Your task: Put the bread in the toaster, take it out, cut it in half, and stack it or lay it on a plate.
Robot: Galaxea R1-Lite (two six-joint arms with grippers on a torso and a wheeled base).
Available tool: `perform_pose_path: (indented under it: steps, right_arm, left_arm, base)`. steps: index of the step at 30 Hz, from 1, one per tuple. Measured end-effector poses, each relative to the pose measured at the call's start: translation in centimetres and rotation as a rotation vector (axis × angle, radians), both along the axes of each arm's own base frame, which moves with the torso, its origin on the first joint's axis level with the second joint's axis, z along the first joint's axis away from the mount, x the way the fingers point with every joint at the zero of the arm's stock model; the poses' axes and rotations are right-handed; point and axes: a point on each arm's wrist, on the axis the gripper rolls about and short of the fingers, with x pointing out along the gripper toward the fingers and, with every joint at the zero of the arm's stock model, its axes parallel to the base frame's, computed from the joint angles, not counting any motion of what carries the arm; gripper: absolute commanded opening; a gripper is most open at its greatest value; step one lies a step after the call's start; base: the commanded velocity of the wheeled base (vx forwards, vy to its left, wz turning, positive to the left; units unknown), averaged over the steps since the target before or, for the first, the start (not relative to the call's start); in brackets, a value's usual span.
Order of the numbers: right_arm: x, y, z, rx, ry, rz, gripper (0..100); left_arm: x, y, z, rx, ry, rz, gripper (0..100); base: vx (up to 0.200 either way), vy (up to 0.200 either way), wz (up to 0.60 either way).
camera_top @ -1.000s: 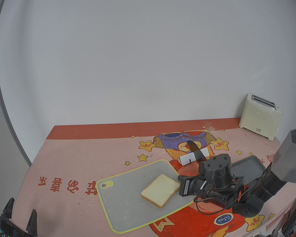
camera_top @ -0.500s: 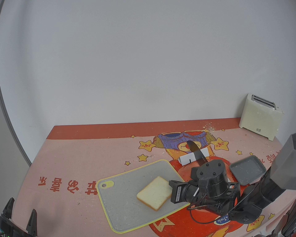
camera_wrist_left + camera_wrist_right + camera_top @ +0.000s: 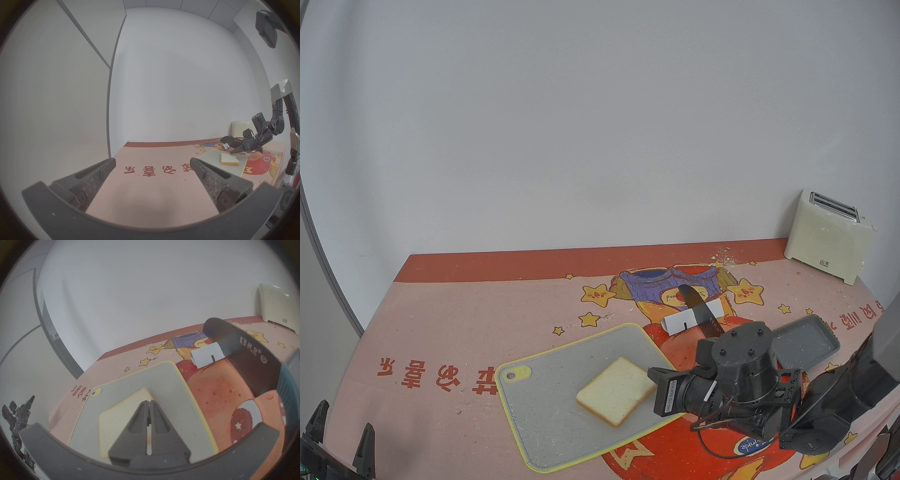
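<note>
A slice of bread (image 3: 615,391) lies flat on the grey cutting board (image 3: 550,406) with a yellow rim. My right gripper (image 3: 655,379) is low at the slice's right edge, pointing left. In the right wrist view its fingers (image 3: 149,403) are shut together with nothing between them, tips over the bread (image 3: 122,415). The cream toaster (image 3: 830,236) stands at the table's far right corner. A grey plate (image 3: 803,340) sits right of the board, partly behind my right arm. My left gripper (image 3: 153,167) hangs open off the table's near left corner.
A black knife (image 3: 700,307) rests in a white paper holder (image 3: 690,322) just behind the board and close to my right wrist. Crumbs lie near the table's back edge (image 3: 725,256). The table's left third is bare cloth.
My right gripper slid left and pushed the bread a little left on the board, then drew back slightly to the right. The left arm has not moved.
</note>
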Motion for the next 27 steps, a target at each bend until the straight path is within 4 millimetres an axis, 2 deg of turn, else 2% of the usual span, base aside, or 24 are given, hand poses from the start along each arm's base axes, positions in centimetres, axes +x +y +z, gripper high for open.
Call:
perform_pose_path:
  steps: [4, 10, 20, 27]
  right_arm:
    - [-2.4, -0.4, -0.1, -0.015, 0.032, 0.052, 0]
    - [-4.3, 0.0, -0.2, -0.007, 0.060, 0.104, 0]
    - [-3.8, 2.8, -1.3, -0.016, 0.065, 0.135, 0]
    - [-3.4, 3.6, -1.8, -0.019, 0.065, 0.136, 0]
  left_arm:
    - [0.0, 0.0, 0.0, 0.000, 0.000, 0.000, 100]
    - [0.0, 0.0, 0.0, 0.000, 0.000, 0.001, 100]
    - [0.0, 0.0, 0.0, -0.001, 0.000, 0.001, 100]
    - [0.0, 0.0, 0.0, -0.001, 0.000, 0.001, 100]
  base:
    - [0.000, 0.000, 0.00]
    - [0.000, 0.000, 0.00]
    - [0.000, 0.000, 0.00]
    - [0.000, 0.000, 0.00]
